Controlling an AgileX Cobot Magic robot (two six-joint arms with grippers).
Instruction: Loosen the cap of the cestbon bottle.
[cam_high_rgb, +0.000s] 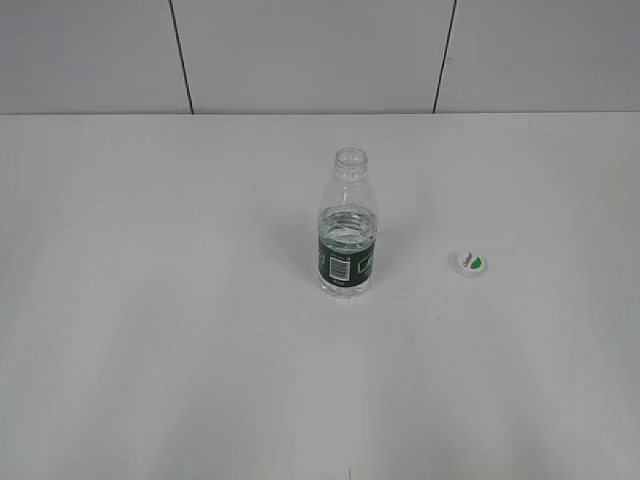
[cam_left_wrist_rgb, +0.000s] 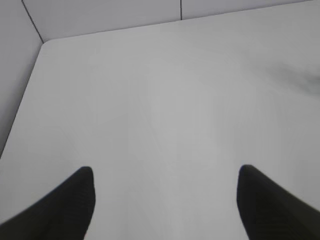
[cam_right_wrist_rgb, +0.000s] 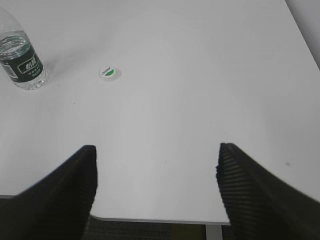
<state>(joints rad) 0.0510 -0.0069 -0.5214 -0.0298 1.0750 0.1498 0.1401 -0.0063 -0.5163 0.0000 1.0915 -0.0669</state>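
The cestbon bottle (cam_high_rgb: 347, 230) stands upright in the middle of the white table, its threaded neck open with no cap on it. Its lower part also shows at the top left of the right wrist view (cam_right_wrist_rgb: 21, 57). The white cap (cam_high_rgb: 470, 263) with a green mark lies flat on the table to the bottle's right, apart from it; it also shows in the right wrist view (cam_right_wrist_rgb: 108, 73). My left gripper (cam_left_wrist_rgb: 165, 172) is open and empty over bare table. My right gripper (cam_right_wrist_rgb: 156, 150) is open and empty near the table's front edge, well short of the cap. Neither gripper shows in the exterior view.
The white table (cam_high_rgb: 150, 330) runs back to a grey panelled wall (cam_high_rgb: 300, 50). The table's front edge (cam_right_wrist_rgb: 150, 219) shows low in the right wrist view, and its rounded far left corner (cam_left_wrist_rgb: 47, 42) in the left wrist view.
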